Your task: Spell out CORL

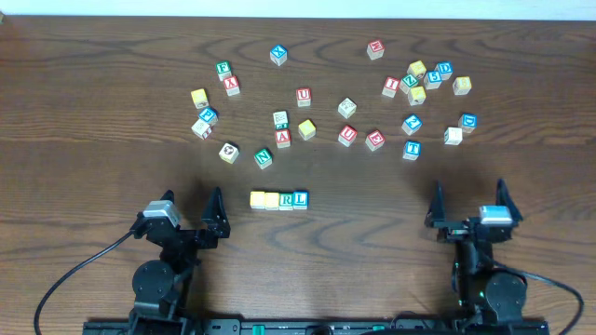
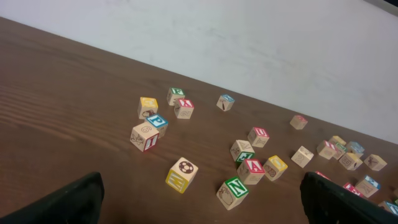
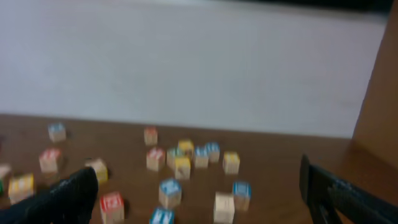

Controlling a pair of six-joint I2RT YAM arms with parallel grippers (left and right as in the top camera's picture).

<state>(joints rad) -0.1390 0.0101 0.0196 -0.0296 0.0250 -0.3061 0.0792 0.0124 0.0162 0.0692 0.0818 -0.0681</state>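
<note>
Loose alphabet cubes lay scattered across the far half of the dark wooden table (image 1: 93, 112). Closest to the finished row were a green N cube (image 1: 264, 158), just beyond it, and a cube with a soccer-ball face (image 1: 229, 152) to that one's left. A red A cube (image 1: 283, 139) stood behind the N, and a blue X cube (image 1: 278, 54) sat far back. At the far right, a tight cluster of cubes (image 1: 424, 74) crowded together, several of them touching. Beyond the table's far edge ran a pale white surface (image 2: 280, 43).

Both arms sat at the near edge, well apart, one on either side of the row and pointing toward the scattered cubes. The left gripper (image 1: 193, 207) had its jaws spread wide with nothing between them. Its dark fingers (image 2: 74, 199) framed the N cube and soccer-ball cube in the left wrist view. The right gripper (image 1: 469, 200) was likewise spread wide and empty. Its fingers (image 3: 68, 196) bracketed a blurred group of red- and blue-lettered cubes in the right wrist view.

The four task cubes stood in a straight line, side by side and touching, between the two arms and nearer the left one. From the left they were the first yellow-faced cube (image 1: 258, 198), the second yellow-faced cube (image 1: 272, 199), the green R cube (image 1: 286, 199) and the blue L cube (image 1: 300, 198). No letter could be read on the yellow tops. Neither gripper touched the row.
</note>
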